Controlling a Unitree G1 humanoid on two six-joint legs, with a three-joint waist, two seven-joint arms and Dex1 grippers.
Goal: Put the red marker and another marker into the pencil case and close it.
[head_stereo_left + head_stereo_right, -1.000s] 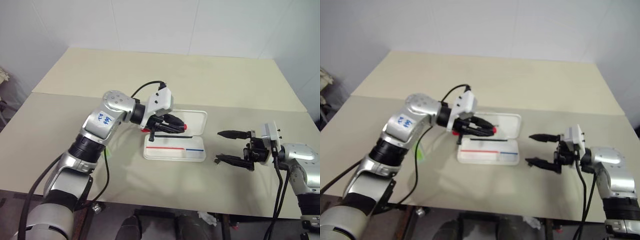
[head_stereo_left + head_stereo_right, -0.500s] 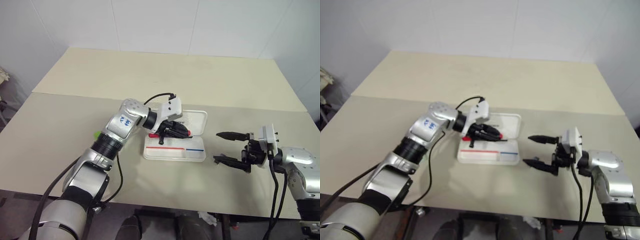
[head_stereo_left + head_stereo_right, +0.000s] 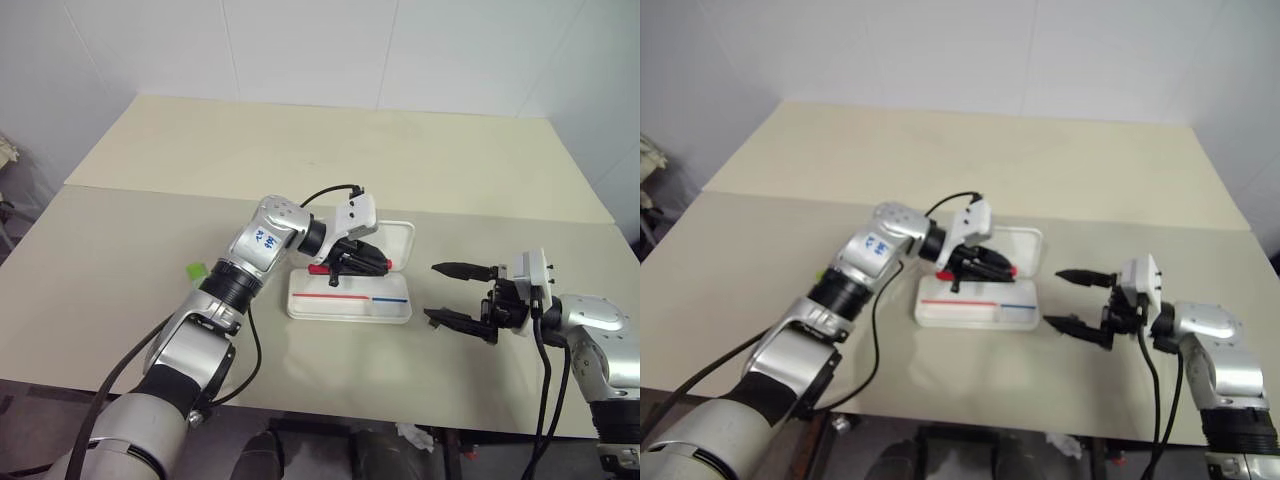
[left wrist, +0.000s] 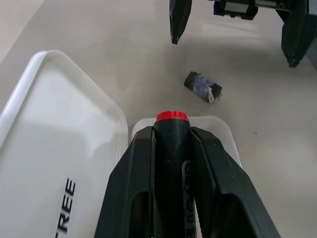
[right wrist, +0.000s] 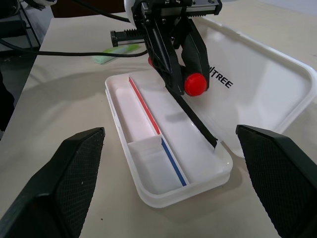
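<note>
Your light-green highlighter [image 3: 196, 269] lies on the beige table [image 3: 330, 150] at about 9 o'clock from the pencil case [image 3: 350, 297], well apart from it and just beside your left forearm. Your left gripper [image 3: 372, 264] reaches in from the left over the open case, its two black fingers [image 4: 130, 183] narrowed onto the barrel of the red marker [image 4: 171, 148], which they hold with the red end plug poking out past the fingertips toward 3 o'clock. The marker hangs above the tray along the hinge line, near the lid; whether it touches the case cannot be told. The case sits open and flat: the tray, with its red and blue stripe [image 5: 156, 136], faces you at 6 o'clock, and the lid, lettered in dark print, lies back at 12 o'clock. A small stub with dark ends [image 4: 202, 87] rests on the table beyond the end of the case at 3 o'clock, between the case and your right gripper [image 3: 463, 294]. That gripper hovers level above the table, pointing toward the case, its fingers spread wide and holding nothing.
</note>
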